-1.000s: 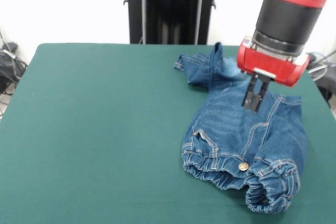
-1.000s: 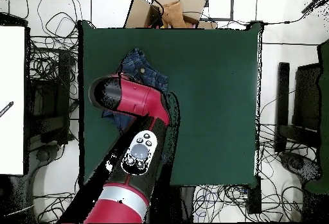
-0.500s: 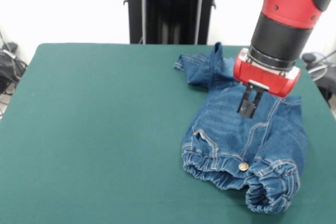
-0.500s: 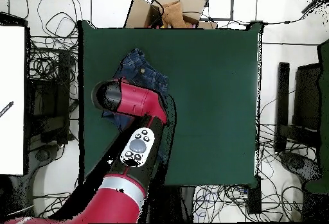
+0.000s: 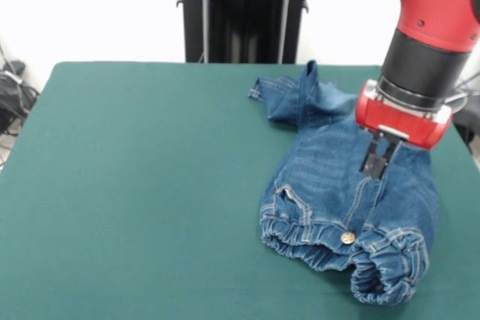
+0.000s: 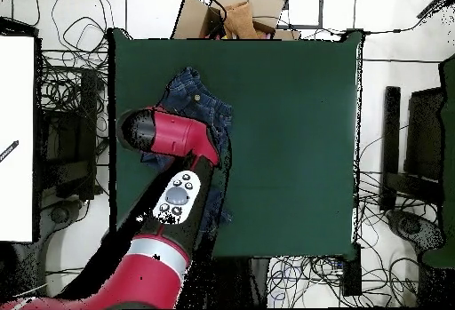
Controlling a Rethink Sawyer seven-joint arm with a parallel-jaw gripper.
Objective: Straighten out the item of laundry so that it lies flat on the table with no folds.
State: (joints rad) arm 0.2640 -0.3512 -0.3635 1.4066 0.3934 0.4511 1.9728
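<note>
Jeans (image 5: 352,200), a small pair in blue denim, are lying crumpled on the right side of a large table (image 5: 135,185) that is covered in plain dark green cloth, as seen from the front. That table is filling most of the front view, and the jeans are taking up only a small part of it. A red and black robot arm (image 5: 427,28) is reaching down from the upper right and is hanging over the jeans; in the overhead view the arm (image 6: 169,138) is covering much of the garment (image 6: 200,98). One leg of the jeans is bunching up toward the far edge of the table, with a peak of folded cloth standing up. The elastic gathered waistband (image 5: 330,249) is facing the near edge, rolled and puckered, with its right end curling into a thick loop. The dark claw (image 5: 377,159) is pointing straight down over the middle of the jeans, its tips at or just above the denim, and its two fingers are sitting close together with only a narrow slit between them, holding nothing. A brass button (image 5: 348,237) is showing on the waistband.
</note>
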